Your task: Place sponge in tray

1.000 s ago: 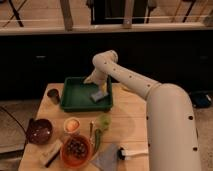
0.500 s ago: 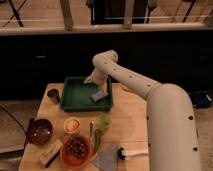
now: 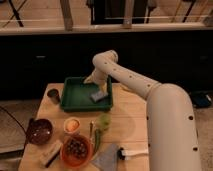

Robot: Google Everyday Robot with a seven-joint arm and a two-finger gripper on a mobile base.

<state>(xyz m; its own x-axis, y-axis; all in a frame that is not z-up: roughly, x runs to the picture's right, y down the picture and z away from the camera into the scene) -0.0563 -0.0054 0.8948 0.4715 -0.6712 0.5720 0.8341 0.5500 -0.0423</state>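
- The arm [image 3: 132, 82] reaches from the large white body at the right across the wooden table [image 3: 127, 120] to the far-left part, its wrist bent down over the tray [image 3: 70, 97].
- The gripper [image 3: 96, 81] hangs above the right half of the tray, close over the sponge [image 3: 98, 95]. It is placed there because that is the drop spot the task names.
- The sponge, a small blue-grey block, lies inside the tray near its right rim, slightly askew to the tray's sides. It looks to rest on the tray floor, though the view is too coarse to be sure it is fully free of the gripper.
- Whether the pincer is spread or pressed together I cannot tell; the wrist hides the gap from this side.
- The tray is dark green, shallow and raised at the rim, so a flat block set inside should stay put without further care.
- My judgement: the placing is at or near its end, since the sponge is already within the rims. What remains would be a straight lift away so the block is not dragged.
- Other things sit well apart from the tray: a small dark cup [image 3: 53, 94] just beside its left rim, a brown bowl [image 3: 39, 131] at the left edge, and an orange bowl [image 3: 75, 150] with dark contents near the front.
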